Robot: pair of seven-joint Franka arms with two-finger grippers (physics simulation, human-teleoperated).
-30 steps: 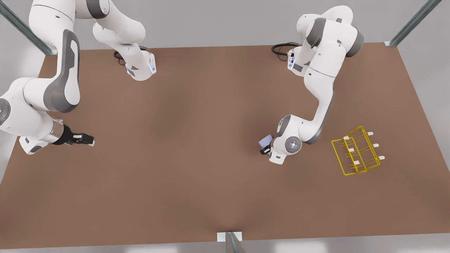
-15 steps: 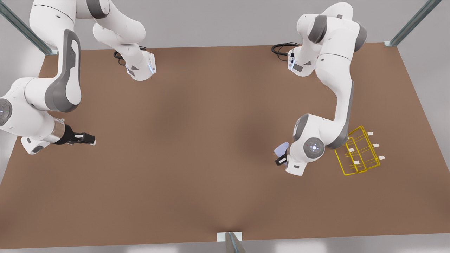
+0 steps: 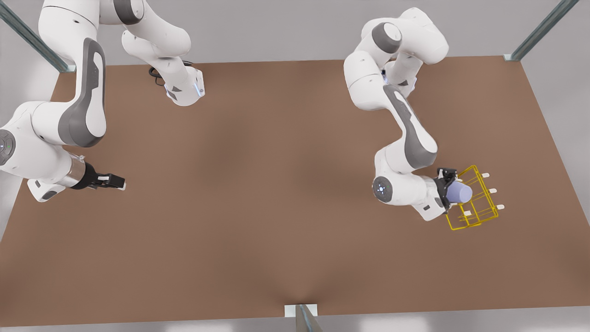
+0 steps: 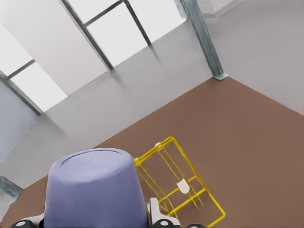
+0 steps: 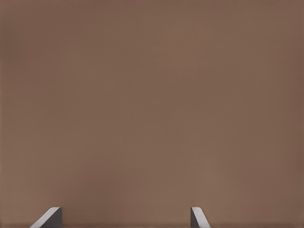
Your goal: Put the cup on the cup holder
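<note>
The brown table (image 3: 276, 184) is seen from above; the yellow wire cup holder (image 3: 479, 210) stands near the front view's right edge; the lavender cup (image 3: 460, 192) is clamped sideways in the left gripper (image 3: 454, 191), over the holder's frame; the right gripper (image 3: 115, 183) is held idle well apart, fingers spread, above bare table

We see a simulated robot test cell — not a home or shop. A bare brown table (image 3: 276, 184) carries two white arms bolted at its far edge, metal frame posts (image 3: 539, 30) rise at the corners, and plain grey walls with large bright window panes (image 4: 118, 28) surround it — nothing domestic about it.
</note>
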